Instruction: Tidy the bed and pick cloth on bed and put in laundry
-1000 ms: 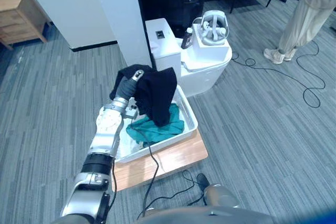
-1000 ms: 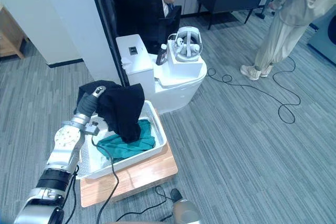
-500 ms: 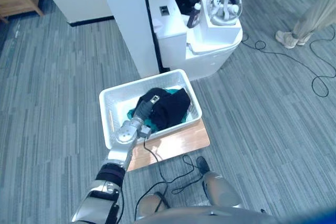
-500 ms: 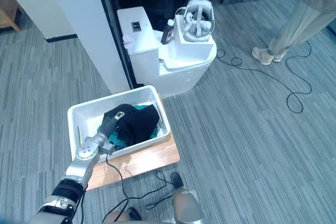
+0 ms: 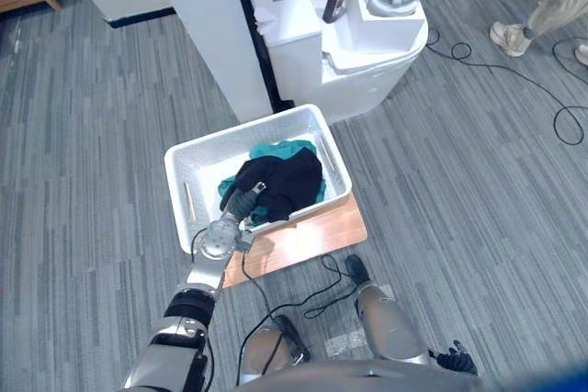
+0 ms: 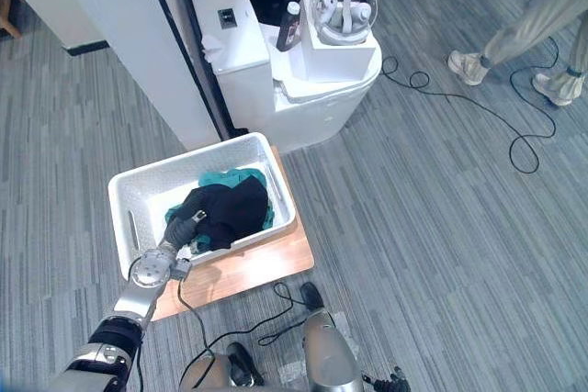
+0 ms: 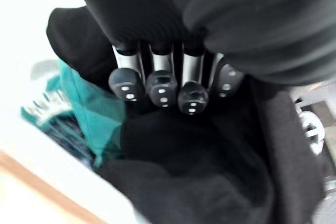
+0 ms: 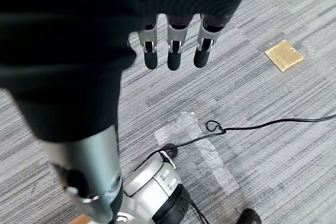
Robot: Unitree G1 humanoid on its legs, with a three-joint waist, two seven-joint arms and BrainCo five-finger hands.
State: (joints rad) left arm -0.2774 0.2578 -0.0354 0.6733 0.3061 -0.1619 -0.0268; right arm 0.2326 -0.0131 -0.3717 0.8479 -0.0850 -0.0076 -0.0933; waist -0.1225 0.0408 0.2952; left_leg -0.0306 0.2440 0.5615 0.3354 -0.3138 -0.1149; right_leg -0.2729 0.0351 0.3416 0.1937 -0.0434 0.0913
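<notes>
Grey striped carpet (image 5: 459,181) all round, with a white toilet (image 5: 367,52) at the far end. In front of it sits the white laundry basket (image 5: 196,176) on a wooden board (image 5: 303,240). The black cloth (image 5: 285,176) is down inside the basket, heaped on a teal cloth (image 5: 287,148) and close to the near wall. The left hand (image 5: 241,199) is in there too, right against the black folds. Whether it is clamped on the cloth or loose, I cannot tell. The right hand (image 8: 174,51) hangs over the carpet, fingers straight, carrying nothing.

Now the danger. If fabric is caught on that left hand, pulling the arm up could drag the cloth back over the near rim. A sideways tug could also slide the light basket off its board.
</notes>
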